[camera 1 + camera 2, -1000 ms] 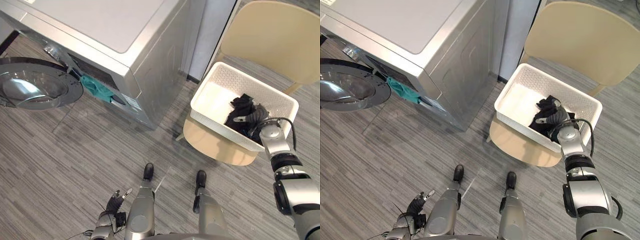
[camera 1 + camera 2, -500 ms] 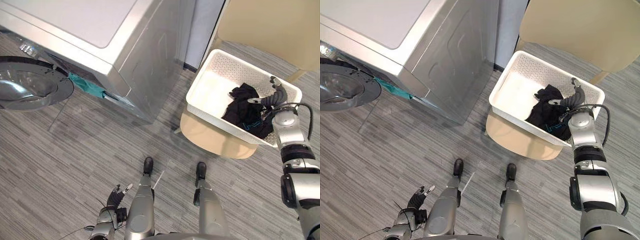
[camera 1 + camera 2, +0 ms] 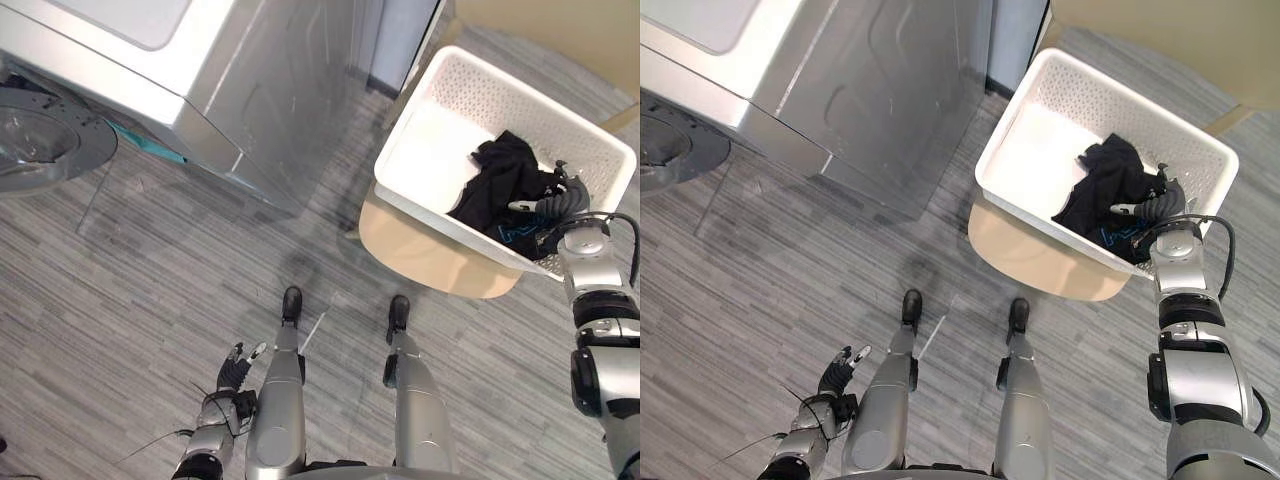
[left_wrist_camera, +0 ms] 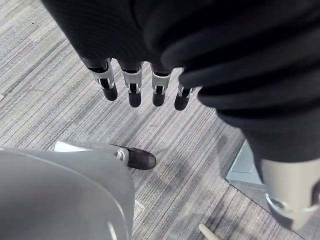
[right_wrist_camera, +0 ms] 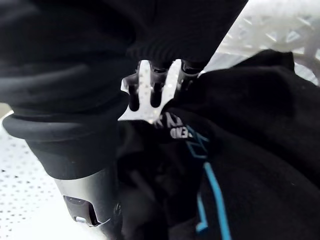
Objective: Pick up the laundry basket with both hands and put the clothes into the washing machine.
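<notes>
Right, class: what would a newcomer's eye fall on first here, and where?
The white laundry basket on the beige chair at upper right, with a black garment inside and the right hand down at it. Next, the silver washing machine at upper left, its door open and a teal cloth hanging at the opening. The left hand hangs open low over the floor.

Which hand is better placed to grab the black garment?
Right. The right hand is inside the white perforated plastic basket, at the black garment; the left hand hangs open over the grey striped floor, far off.
</notes>
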Robot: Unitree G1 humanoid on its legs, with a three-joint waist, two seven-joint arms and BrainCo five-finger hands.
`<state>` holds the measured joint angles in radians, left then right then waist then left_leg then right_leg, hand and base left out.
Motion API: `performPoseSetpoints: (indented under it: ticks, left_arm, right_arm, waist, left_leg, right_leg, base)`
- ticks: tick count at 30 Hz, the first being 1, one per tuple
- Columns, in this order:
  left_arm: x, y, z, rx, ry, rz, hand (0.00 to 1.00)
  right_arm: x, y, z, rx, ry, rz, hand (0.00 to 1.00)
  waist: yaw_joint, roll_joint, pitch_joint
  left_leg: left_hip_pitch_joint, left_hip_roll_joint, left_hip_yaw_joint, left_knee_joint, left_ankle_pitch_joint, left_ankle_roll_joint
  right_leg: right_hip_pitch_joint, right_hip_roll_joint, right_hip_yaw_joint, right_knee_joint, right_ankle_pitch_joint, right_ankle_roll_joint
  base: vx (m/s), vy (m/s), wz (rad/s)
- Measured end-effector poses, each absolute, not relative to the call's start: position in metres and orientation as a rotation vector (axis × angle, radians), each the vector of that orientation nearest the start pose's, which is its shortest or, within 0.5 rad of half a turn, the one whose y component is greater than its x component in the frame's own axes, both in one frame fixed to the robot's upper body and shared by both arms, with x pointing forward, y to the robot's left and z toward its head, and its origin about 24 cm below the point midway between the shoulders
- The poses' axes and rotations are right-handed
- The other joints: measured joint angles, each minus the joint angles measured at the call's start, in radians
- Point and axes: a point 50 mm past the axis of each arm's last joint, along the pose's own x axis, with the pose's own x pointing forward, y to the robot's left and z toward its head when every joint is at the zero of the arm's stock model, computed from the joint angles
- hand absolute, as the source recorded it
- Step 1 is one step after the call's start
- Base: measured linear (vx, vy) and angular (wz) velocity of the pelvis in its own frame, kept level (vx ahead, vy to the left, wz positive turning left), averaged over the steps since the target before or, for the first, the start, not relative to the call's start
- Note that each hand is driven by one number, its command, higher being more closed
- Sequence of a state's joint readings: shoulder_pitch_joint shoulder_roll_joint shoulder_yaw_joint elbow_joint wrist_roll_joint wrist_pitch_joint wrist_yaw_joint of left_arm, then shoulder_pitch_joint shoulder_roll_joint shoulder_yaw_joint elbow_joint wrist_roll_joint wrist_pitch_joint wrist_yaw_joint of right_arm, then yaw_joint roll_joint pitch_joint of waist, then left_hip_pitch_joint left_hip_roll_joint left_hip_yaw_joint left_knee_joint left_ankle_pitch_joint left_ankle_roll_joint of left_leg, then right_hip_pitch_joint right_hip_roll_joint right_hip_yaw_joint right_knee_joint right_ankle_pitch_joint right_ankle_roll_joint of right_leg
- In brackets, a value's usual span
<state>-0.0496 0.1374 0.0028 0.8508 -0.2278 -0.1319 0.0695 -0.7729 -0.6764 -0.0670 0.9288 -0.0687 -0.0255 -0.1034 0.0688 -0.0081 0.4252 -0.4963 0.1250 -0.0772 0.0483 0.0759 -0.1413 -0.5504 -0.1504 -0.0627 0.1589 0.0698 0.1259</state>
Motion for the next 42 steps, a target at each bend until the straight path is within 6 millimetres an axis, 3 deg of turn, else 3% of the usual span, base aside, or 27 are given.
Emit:
performPoseSetpoints:
  ticks: [12, 13, 21, 29, 37, 42]
  left_arm:
    - [0.231, 0.190, -0.076, -0.154, 0.472, 0.200, 0.00]
    - [0.231, 0.190, -0.075, -0.155, 0.468, 0.200, 0.00]
    - [0.232, 0.188, -0.074, -0.173, 0.461, 0.221, 0.00]
    - [0.229, 0.184, -0.078, -0.211, 0.480, 0.246, 0.00]
    - [0.220, 0.187, -0.089, -0.211, 0.547, 0.285, 0.00]
    - [0.204, 0.195, -0.104, -0.221, 0.632, 0.337, 0.00]
  right_arm:
    - [0.361, -0.348, 0.183, -0.766, 0.055, -0.478, 0.00]
    - [0.361, -0.349, 0.183, -0.780, 0.058, -0.478, 1.00]
    - [0.359, -0.351, 0.177, -0.874, 0.093, -0.482, 1.00]
    - [0.352, -0.349, 0.140, -0.871, 0.222, -0.407, 1.00]
    - [0.348, -0.351, 0.137, -0.500, 0.145, -0.526, 1.00]
    - [0.335, -0.357, 0.117, -0.202, 0.131, -0.623, 1.00]
  waist:
    - [0.010, 0.011, 0.047]
    - [0.011, 0.011, 0.047]
    - [0.029, 0.011, 0.046]
    - [0.054, 0.009, 0.042]
    - [0.054, -0.008, 0.030]
    - [0.055, -0.046, -0.038]
  left_leg:
    - [-0.281, -0.017, -0.046, 0.190, -0.035, 0.008]
    - [-0.287, -0.018, -0.050, 0.198, -0.037, 0.010]
    - [-0.293, -0.022, -0.076, 0.211, -0.040, 0.014]
    - [-0.216, -0.024, -0.093, 0.197, -0.033, 0.005]
    - [-0.103, -0.020, -0.097, 0.198, -0.043, 0.007]
    - [-0.008, -0.018, -0.097, 0.194, -0.058, 0.007]
  right_leg:
    - [-0.232, -0.009, -0.013, 0.130, -0.010, -0.006]
    - [-0.236, -0.009, -0.015, 0.136, -0.012, -0.007]
    - [-0.232, -0.013, -0.036, 0.161, -0.020, -0.013]
    - [-0.145, -0.020, -0.064, 0.159, -0.038, -0.010]
    - [-0.009, -0.014, -0.078, 0.125, -0.039, -0.009]
    - [0.104, -0.012, -0.089, 0.092, -0.042, -0.005]
  base:
    - [-0.05, -0.002, 0.05]
    - [-0.04, 0.027, 0.10]
    - [0.00, 0.015, 0.07]
    - [0.04, 0.008, 0.09]
    - [0.01, 0.003, 0.04]
    - [0.02, 0.001, 0.04]
